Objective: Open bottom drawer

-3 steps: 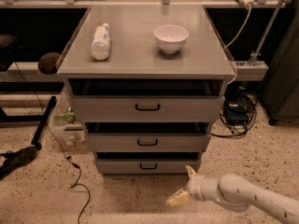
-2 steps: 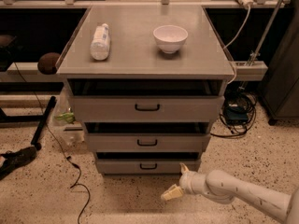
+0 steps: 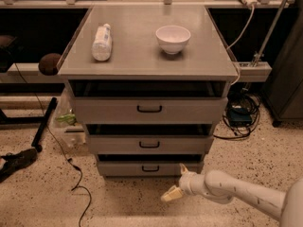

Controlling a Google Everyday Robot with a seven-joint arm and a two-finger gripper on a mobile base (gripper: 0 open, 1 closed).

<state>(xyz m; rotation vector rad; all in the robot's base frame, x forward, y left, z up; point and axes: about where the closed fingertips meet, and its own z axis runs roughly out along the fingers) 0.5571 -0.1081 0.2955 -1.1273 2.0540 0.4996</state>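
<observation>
- bottom drawer [image 3: 122, 169]: grey flat front, small black bar handle [image 3: 150, 168], lowest and narrowest of three; sits just up-left of the gripper, dark gap above its front
- gripper [image 3: 173, 182]: low over the speckled floor [image 3: 118, 202], fingers spread apart and holding nothing; upper finger [image 3: 183, 169] overlaps the drawer's lower right corner, contact can't be told; handle is to its left, not reached
- middle drawer [image 3: 118, 144] and top drawer [image 3: 109, 110] stacked above the gripper
- worktop [image 3: 137, 60] far above it carries a white bowl [image 3: 173, 38] and a bottle [image 3: 102, 41] lying on its side
- black cable [image 3: 71, 171] on the floor, well left
- nothing between gripper and handle
- vs earlier: gripper has moved left, closer to the drawer front; drawers unchanged
</observation>
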